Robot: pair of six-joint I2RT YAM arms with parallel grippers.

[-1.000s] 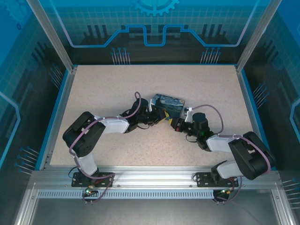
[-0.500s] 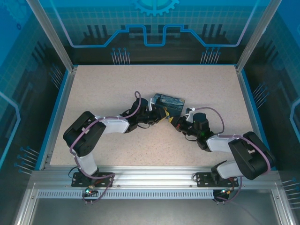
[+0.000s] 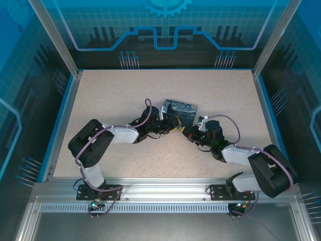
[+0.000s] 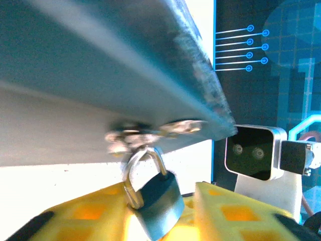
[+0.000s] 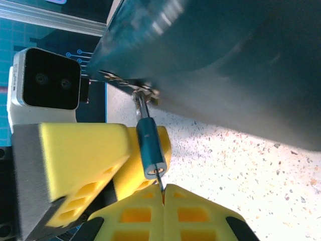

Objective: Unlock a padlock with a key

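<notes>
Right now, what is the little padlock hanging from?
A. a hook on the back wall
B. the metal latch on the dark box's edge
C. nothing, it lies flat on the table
B: the padlock has its shackle looped through the metal latch fixed to the edge of the box.

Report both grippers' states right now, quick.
Left gripper: partly open and opening, the padlock's body between its fingers.
Right gripper: closed on the key, blade tip at the padlock's underside.
</notes>
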